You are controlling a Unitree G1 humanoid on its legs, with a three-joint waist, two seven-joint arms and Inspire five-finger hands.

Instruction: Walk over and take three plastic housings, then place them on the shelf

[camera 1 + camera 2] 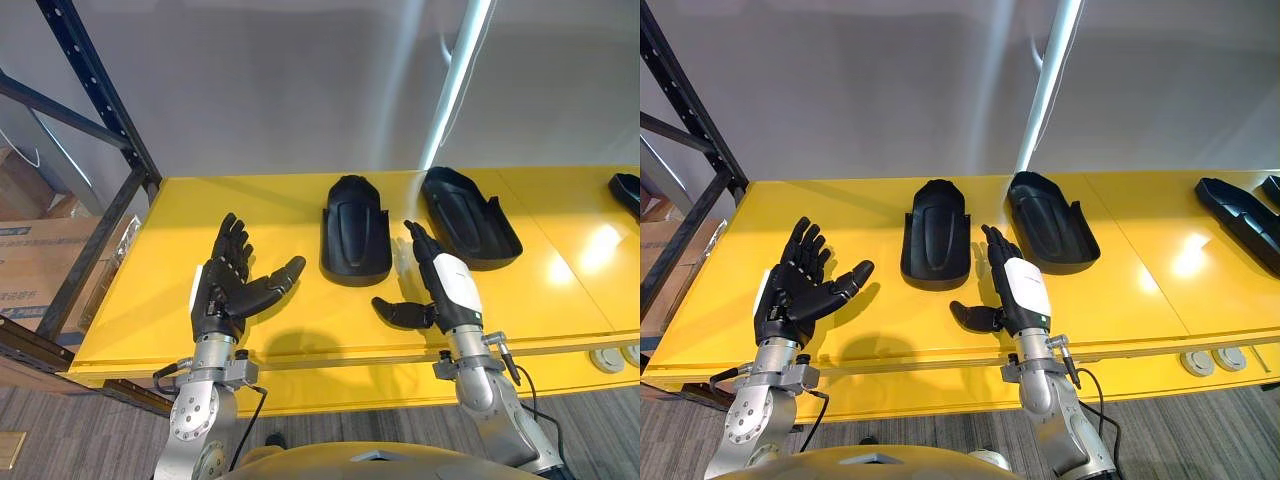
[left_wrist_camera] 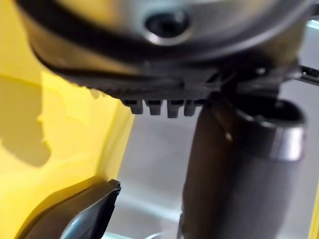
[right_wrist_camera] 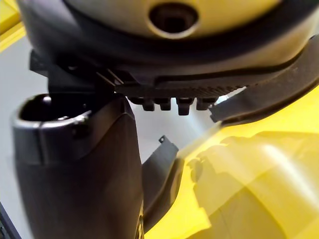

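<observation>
Position | plastic housing (image 1: 355,230) lies lengthwise away between both hands; right hand (image 1: 445,285) closer, open flat; left hand (image 1: 228,285) spread.

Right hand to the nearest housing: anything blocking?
Nothing visible. The right hand is open over the bare yellow surface, fingertips toward the gap between the two nearest housings. The left hand is open, off to the side.
</observation>
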